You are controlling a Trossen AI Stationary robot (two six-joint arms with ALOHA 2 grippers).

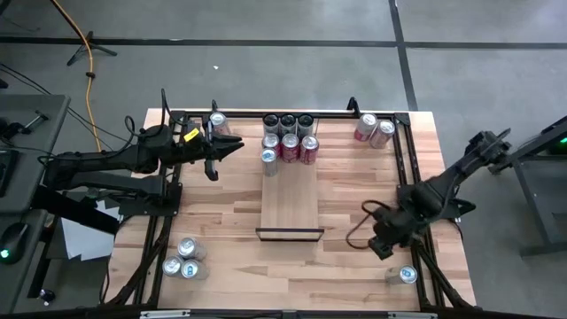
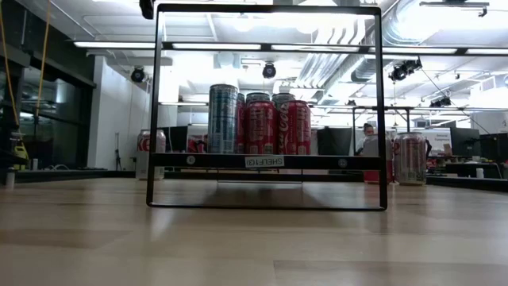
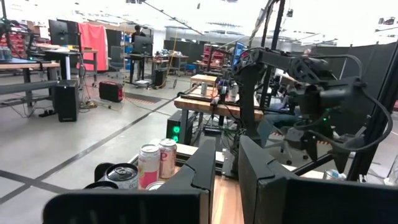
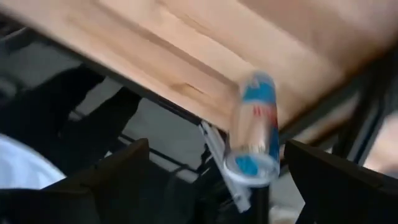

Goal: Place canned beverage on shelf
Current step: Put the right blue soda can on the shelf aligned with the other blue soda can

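The shelf (image 1: 290,199) lies along the middle of the tabletop (image 1: 221,221), its black edge bar at the near end. At its far end stand seven cans (image 1: 289,137) in a tight cluster: three dark ones at the back, then silver and red ones in front. In the low view these cans (image 2: 260,119) show upright on the shelf (image 2: 266,161) inside a black frame (image 2: 381,103).

The right gripper (image 1: 387,244) hangs low over the tabletop's near right part, its fingers spread wide and holding nothing. Just beyond it, by the near right corner, stands a blue-and-silver can (image 1: 406,275). The right wrist view shows this can (image 4: 254,127) between the two dark fingers (image 4: 115,177), apart from both, with the tabletop's edge behind it.

The left gripper (image 1: 232,147) is at the far left of the tabletop, pointing toward the can cluster, its fingers closed together with nothing between them. In the left wrist view the fingers (image 3: 202,171) stand nearly together, and past them show a pink can and a red one (image 3: 157,163) with a silver can top beside them.

One can (image 1: 218,122) stands near the far left corner, just beside the left gripper. Two cans (image 1: 375,129) stand at the far right corner. Three more cans (image 1: 184,259) sit grouped by the near left corner.

A person (image 2: 367,139) shows in the room behind the tabletop.
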